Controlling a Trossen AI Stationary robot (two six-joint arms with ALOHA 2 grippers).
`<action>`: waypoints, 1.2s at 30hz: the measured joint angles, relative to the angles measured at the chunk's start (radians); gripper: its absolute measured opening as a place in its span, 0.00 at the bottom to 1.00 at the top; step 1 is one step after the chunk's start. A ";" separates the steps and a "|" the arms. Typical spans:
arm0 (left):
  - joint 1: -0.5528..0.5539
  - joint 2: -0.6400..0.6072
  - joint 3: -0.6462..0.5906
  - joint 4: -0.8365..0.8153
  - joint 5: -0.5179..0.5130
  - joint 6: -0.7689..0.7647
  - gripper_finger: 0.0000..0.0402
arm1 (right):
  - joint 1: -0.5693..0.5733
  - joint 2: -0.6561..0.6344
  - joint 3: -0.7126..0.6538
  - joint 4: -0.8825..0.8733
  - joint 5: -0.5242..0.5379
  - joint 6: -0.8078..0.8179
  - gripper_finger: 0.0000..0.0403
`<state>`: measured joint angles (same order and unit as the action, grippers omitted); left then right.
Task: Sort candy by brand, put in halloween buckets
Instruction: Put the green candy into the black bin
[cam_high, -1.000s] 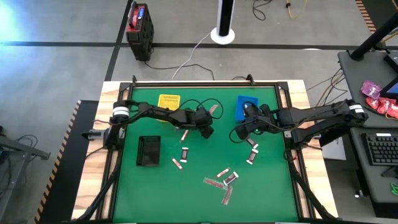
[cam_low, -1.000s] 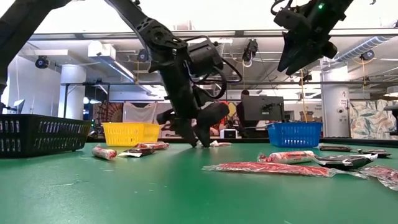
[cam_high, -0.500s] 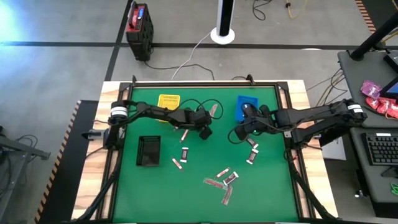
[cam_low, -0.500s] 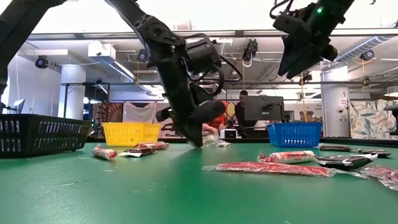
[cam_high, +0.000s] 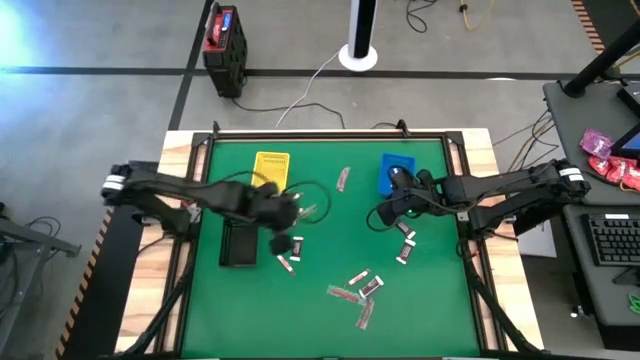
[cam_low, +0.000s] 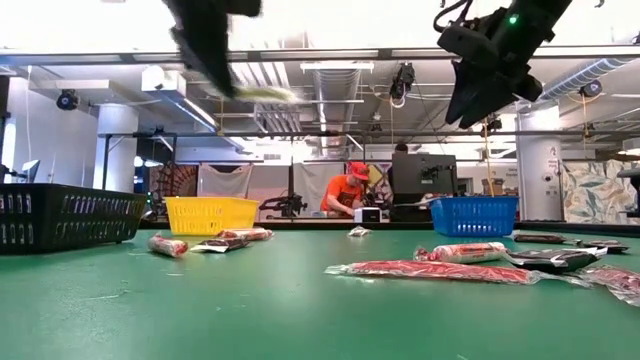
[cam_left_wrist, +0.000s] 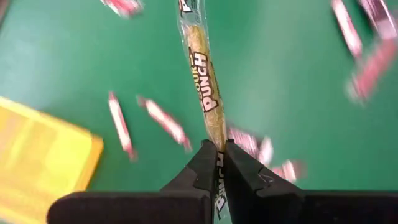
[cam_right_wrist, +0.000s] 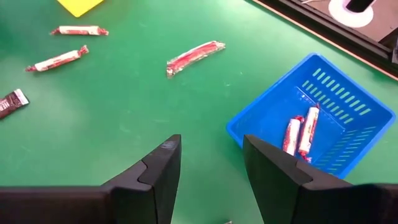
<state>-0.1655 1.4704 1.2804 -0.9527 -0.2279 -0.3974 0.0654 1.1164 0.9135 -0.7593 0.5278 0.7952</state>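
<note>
- Left claw (cam_left_wrist: 217, 163) now pinches a Punch bar (cam_left_wrist: 203, 81), lifted off the desk (cam_high: 440, 300), swung toward the black bin (cam_high: 239, 243).
- Right claw (cam_right_wrist: 210, 163) waits spread near the blue bin (cam_right_wrist: 329, 106).
- Drop likely next.

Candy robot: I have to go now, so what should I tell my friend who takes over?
Left gripper: shut on a long yellowish candy stick, lifted above the table near the black bin.
Right gripper: open, empty, hovering by the blue bin.
Done: two reddish candies lie in the blue bin.
Left: many candies are loose on the green table, some in a small group at the front. The yellow bin looks empty, and the black bin is partly hidden by the left arm.
</note>
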 joint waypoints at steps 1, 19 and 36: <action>-0.032 -0.026 0.000 -0.051 0.013 -0.003 0.00 | 0.000 0.000 -0.006 0.009 0.000 0.000 0.41; -0.408 -0.174 -0.145 -0.436 0.002 -0.391 0.00 | 0.000 0.000 -0.092 0.153 -0.004 0.024 0.41; -0.318 -0.176 -0.359 -0.393 0.036 -0.769 0.09 | 0.000 0.000 -0.092 0.174 -0.004 0.018 0.41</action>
<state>-0.4837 1.2946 0.9211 -1.3454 -0.1915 -1.1668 0.0654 1.1164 0.8219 -0.5854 0.5233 0.8135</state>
